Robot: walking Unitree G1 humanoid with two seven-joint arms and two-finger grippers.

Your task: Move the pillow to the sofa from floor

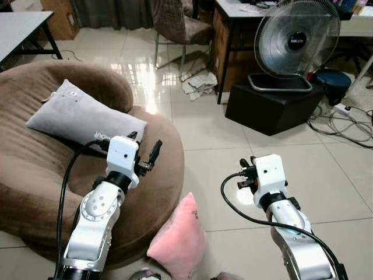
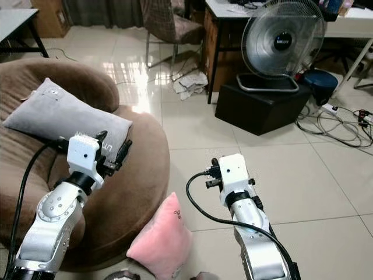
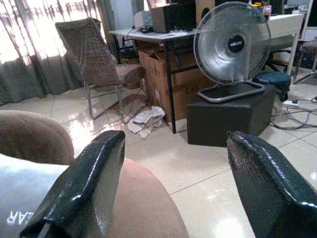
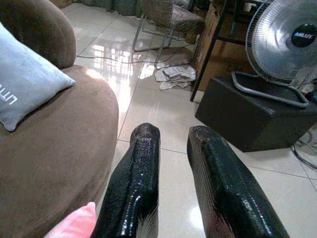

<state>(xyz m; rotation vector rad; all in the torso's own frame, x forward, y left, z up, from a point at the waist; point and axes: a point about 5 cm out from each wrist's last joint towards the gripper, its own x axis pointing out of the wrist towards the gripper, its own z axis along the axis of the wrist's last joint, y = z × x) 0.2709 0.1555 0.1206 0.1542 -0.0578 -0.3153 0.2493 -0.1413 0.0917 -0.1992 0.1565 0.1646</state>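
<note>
On the tiled floor, close under the camera, a pink pillow was seen leaning against the front of the round brown sofa, its lower edge cut off by the frame. A small dark mark near its top corner could not be read. A grey pillow was already lying on the sofa seat; its printed lettering was partly covered by the left gripper and could not be made out in full.

The left gripper was held over the sofa's front edge, just beside the grey pillow and above and to the left of the pink one, apart from it. Its fingers were seen spread wide in the left wrist view, with nothing between them. The right gripper was held over bare floor to the right of the pink pillow, apart from it; its fingers were parted by only a narrow gap and held nothing.

Only a corner of the pink pillow was caught in the right wrist view. A fan on a black box was shown beyond, with crumpled cloth on the floor, a chair and loose cables.
</note>
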